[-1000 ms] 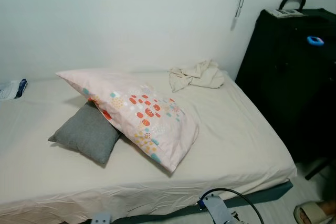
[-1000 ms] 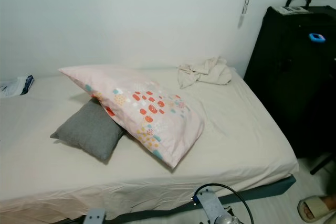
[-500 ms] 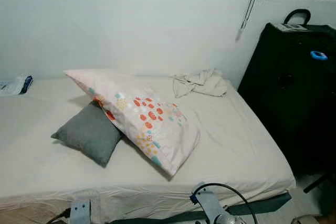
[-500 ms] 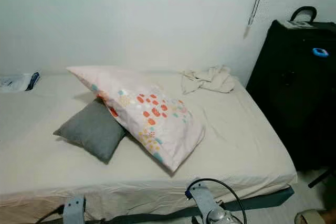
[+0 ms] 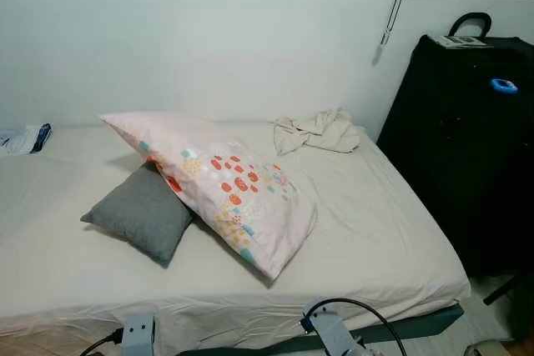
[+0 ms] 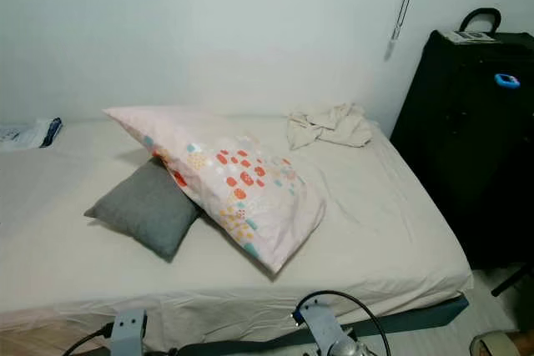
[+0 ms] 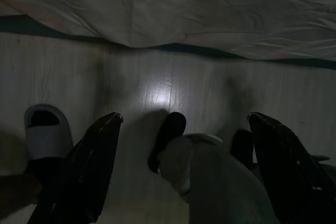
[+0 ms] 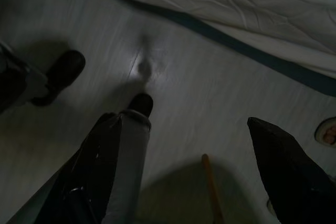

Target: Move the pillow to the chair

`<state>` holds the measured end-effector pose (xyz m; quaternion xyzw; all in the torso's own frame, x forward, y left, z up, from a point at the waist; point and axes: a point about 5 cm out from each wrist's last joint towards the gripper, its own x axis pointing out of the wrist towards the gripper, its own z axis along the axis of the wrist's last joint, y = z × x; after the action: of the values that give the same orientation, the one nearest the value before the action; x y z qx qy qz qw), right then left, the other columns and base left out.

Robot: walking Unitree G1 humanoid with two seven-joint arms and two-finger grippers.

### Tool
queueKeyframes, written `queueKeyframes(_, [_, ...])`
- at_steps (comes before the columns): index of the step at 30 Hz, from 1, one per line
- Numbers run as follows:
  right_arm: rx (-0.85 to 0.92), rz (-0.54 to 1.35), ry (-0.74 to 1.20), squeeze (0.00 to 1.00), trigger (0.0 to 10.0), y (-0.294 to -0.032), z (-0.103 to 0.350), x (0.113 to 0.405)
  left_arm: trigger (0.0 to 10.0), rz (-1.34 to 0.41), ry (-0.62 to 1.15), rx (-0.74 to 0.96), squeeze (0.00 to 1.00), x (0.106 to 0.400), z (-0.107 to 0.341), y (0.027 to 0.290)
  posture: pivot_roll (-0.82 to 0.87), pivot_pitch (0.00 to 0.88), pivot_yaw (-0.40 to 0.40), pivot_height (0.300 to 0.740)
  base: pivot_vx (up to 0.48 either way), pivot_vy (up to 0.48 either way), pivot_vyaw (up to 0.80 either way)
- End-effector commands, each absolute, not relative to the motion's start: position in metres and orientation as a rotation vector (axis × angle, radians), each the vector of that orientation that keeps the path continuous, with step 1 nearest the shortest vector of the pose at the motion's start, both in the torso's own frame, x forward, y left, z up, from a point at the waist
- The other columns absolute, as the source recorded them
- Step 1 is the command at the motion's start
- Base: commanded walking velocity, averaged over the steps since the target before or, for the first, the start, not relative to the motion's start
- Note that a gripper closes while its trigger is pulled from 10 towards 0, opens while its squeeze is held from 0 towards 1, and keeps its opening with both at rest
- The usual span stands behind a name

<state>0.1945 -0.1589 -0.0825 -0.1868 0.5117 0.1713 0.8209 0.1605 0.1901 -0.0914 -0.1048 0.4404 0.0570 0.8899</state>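
Note:
A large pale pink pillow [image 5: 224,188] with red, yellow and teal spots lies slantwise on the bed [image 5: 375,231], leaning on a small grey cushion [image 5: 140,214]. Both arms hang low beside me. My left gripper [image 7: 184,156] points at the wooden floor by the bed's edge, its two black fingers [image 7: 89,166] spread wide with nothing between them. My right gripper [image 8: 184,171] also hangs over the floor with its fingers [image 8: 286,166] far apart and empty. The wrists' tops show at the bottom edge of the head views, the right wrist [image 5: 329,333] with a black cable loop.
A crumpled beige cloth [image 5: 315,129] lies at the bed's far right corner. A tall black suitcase [image 5: 467,131] stands right of the bed. A packet [image 5: 21,139] lies at the far left. A slipper [image 7: 44,132] and my feet are on the floor.
The head camera has tilted up and shifted slightly, so the bed sits lower in the picture. The pillow and cushion have not moved. My left wrist has come a little further into view.

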Motion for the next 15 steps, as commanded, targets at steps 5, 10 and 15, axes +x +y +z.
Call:
queueKeyframes(5, [-0.409, 0.367, 1.094, 0.00, 10.0, -0.1596, -0.0833, 0.1929, 10.0, 0.105, 0.931, -0.217, 0.00, 0.1537, -0.0944, 0.1870, 0.01, 0.010, -0.055, 0.740, 0.256, 0.000, 0.00])
queueKeyframes(10, [-0.417, 0.370, 1.097, 0.00, 10.0, -0.1610, -0.0837, 0.1920, 10.0, 0.095, 0.924, -0.222, 0.00, 0.1553, -0.0939, 0.1844, 0.01, 0.017, -0.063, 0.740, 0.274, 0.000, 0.00])
queueKeyframes(15, [-0.424, 0.375, 1.098, 0.00, 10.0, -0.1615, -0.0841, 0.1910, 10.0, 0.096, 0.912, -0.242, 0.00, 0.1565, -0.0935, 0.1823, 0.02, 0.021, -0.066, 0.740, 0.294, 0.000, 0.00])
